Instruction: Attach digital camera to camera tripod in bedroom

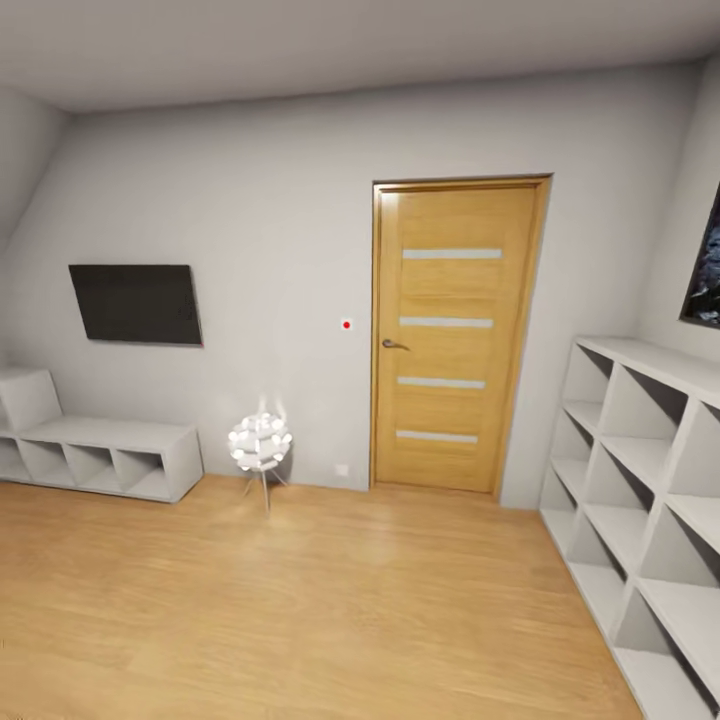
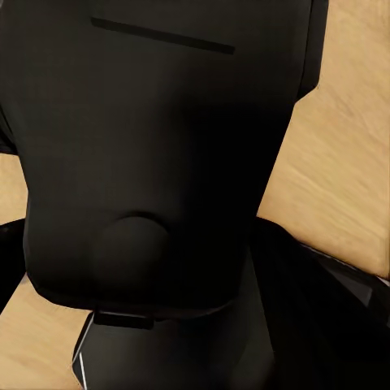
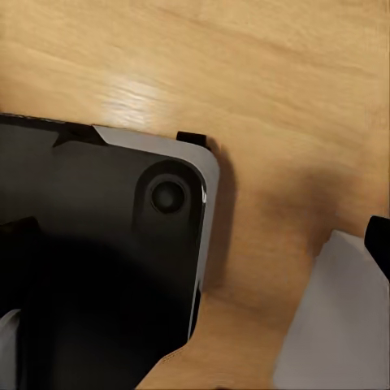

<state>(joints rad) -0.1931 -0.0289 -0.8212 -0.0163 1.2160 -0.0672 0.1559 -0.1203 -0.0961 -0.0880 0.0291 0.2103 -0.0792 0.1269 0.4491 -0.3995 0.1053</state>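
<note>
The digital camera and the camera tripod are out of view. The head view looks across a white-walled room with a wood floor, a ceiling that slopes down at the left, and a dark wall picture at the right edge. In the left wrist view a large black part of my own body sits close in front of the lens, with wood floor beside it. The right wrist view looks down on a black base plate with a grey rim over the wood floor.
A closed wooden door stands in the far wall. A black wall TV hangs above a low white cube shelf at the left. A small white ball lamp on thin legs stands near the wall. A tall white cube shelf lines the right side.
</note>
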